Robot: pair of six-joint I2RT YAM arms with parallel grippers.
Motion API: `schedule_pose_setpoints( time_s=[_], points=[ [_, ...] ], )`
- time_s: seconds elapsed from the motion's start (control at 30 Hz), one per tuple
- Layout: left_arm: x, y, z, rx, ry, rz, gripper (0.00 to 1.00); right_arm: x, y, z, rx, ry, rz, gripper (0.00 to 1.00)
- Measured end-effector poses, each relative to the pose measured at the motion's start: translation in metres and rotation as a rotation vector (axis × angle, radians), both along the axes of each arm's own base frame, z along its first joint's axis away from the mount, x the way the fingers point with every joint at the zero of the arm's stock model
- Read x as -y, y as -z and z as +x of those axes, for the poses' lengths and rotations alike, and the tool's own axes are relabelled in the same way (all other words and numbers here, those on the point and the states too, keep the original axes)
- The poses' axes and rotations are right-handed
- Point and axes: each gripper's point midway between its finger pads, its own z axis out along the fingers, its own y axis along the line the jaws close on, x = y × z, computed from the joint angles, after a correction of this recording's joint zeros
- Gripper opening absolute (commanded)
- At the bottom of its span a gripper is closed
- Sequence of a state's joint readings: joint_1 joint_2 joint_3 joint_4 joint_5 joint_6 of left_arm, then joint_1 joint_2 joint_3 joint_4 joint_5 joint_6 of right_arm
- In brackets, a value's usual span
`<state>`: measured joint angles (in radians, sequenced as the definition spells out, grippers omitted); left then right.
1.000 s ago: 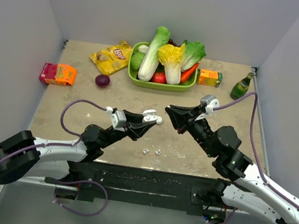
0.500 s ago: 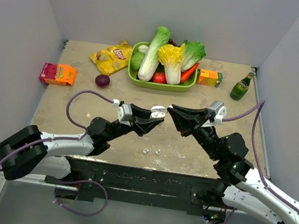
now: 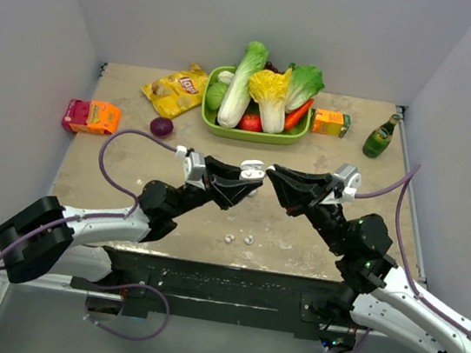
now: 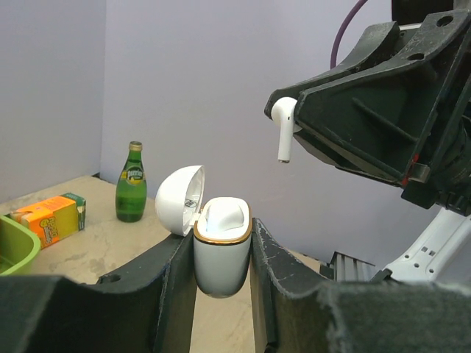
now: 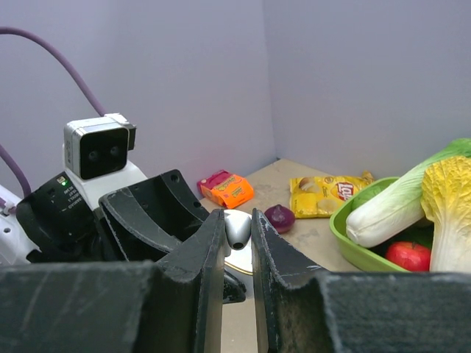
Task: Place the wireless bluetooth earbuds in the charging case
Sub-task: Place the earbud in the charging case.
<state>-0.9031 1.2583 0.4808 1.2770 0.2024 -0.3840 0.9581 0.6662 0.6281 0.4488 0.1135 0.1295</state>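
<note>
White stemmed plastic earbud [image 4: 283, 126] sits pinched in the right gripper [image 3: 274, 177]. Left gripper [image 3: 249, 182] clamps the open white charging case [image 4: 221, 254].

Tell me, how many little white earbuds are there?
3. One earbud is pinched in the right gripper, close to the open case that the left gripper holds; two more lie on the table at its near edge. Another may hide inside the case.

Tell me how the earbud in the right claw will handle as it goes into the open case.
The earbud looks glossy and smooth, so probably slippery. The right claw pinches only its rounded head, stem hanging free, so it may swivel if it touches the charging case rim. It looks tiny, likely very light, and could pop out.
</note>
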Motion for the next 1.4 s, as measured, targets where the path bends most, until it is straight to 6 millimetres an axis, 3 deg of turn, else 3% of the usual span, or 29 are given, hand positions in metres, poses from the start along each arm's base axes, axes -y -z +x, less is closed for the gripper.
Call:
schedule_pose_setpoints(
  time_s=[0.23, 0.57, 1.03, 1.4],
  points=[
    [0.001, -0.008, -0.001, -0.005, 0.016, -0.022, 0.0, 0.0, -0.005, 0.001, 0.015, 0.002, 0.015, 0.0],
    [0.005, -0.014, -0.009, 0.008, 0.065, -0.025, 0.0, -0.012, 0.01, 0.01, -0.01, 0.008, -0.027, 0.0],
    [0.007, -0.014, -0.018, 0.05, 0.104, -0.004, 0.0, 0.002, -0.003, 0.005, 0.01, 0.028, 0.015, 0.0],
    [0.007, -0.014, -0.018, 0.054, 0.102, -0.004, 0.0, 0.001, 0.011, 0.005, -0.011, 0.026, -0.013, 0.0]
  ],
)
